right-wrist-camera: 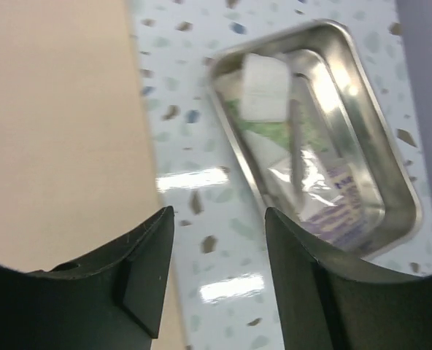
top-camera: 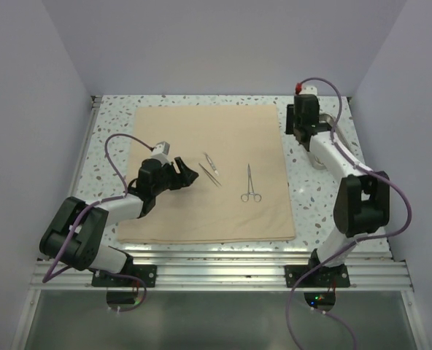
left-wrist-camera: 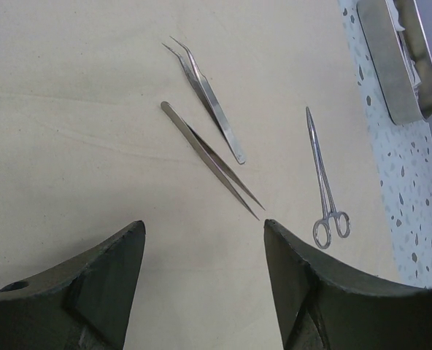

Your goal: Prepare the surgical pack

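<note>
Four fingers [left-wrist-camera: 77, 292], two tweezers [left-wrist-camera: 212, 160], one forceps [left-wrist-camera: 320, 169]

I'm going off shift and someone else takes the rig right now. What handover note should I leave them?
Left tool: open, empty, hovering over the cloth beside the tweezers.
Right tool: open, empty, above the steel tray, which sits on the table off the cloth's right edge.
Done: cloth spread flat; tweezers and forceps laid on it.
Left: tweezers and forceps not yet in the tray.

Top view high, looking down; wrist views close, low; all share cloth [top-camera: 201, 131]
</note>
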Robot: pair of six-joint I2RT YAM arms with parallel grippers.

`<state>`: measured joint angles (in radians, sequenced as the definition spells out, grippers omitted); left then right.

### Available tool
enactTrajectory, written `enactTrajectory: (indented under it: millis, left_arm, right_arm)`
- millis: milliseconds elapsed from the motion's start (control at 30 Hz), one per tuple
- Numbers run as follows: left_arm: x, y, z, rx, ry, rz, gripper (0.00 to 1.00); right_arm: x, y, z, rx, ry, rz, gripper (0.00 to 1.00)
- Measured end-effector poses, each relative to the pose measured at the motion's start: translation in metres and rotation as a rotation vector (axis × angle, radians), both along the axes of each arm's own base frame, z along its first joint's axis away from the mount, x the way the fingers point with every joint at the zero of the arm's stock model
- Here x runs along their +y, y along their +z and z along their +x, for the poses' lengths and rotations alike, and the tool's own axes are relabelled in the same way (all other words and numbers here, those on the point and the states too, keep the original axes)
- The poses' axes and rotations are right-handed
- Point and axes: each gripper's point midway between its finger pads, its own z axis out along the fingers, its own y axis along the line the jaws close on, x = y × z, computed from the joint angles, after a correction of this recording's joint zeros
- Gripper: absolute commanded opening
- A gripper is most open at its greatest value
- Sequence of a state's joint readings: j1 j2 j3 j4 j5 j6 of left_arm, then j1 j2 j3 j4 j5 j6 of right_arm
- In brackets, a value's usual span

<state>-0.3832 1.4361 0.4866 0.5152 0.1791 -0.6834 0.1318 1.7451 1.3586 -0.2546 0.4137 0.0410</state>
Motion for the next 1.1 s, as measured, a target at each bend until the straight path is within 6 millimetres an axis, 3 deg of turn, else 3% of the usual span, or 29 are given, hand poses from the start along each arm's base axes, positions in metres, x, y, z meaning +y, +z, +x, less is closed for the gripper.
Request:
enactTrajectory:
  millis: [100, 200, 333, 500, 733, 900, 1100]
  left_arm:
    - [0.000, 0.000, 0.000, 0.000, 0.000, 0.001, 0.70]
    - [0.001, 0.000, 0.000, -0.006, -0.003, 0.009, 0.70]
    - [0.001, 0.000, 0.000, -0.008, -0.005, 0.012, 0.70]
    - [0.001, 0.002, 0.001, -0.016, -0.001, 0.012, 0.70]
    - [0.002, 0.010, 0.003, -0.038, 0.008, 0.007, 0.70]
    - [0.004, 0.009, 0.003, -0.032, 0.018, 0.013, 0.70]
    - [0.006, 0.008, 0.003, -0.030, 0.025, 0.018, 0.70]
  right_arm:
    - [0.071, 0.024, -0.015, -0.066, 0.136, 0.122, 0.51]
    - [0.139, 0.023, -0.041, -0.059, 0.268, 0.229, 0.47]
    - [0.206, -0.006, -0.068, 0.032, 0.409, 0.294, 0.51]
    - [0.268, -0.055, -0.095, 0.149, 0.536, 0.308, 0.43]
    - [0.318, -0.114, -0.121, 0.279, 0.634, 0.278, 0.40]
    - [0.342, -0.125, -0.118, 0.291, 0.668, 0.267, 0.39]
    - [0.349, -0.131, -0.114, 0.291, 0.676, 0.258, 0.36]
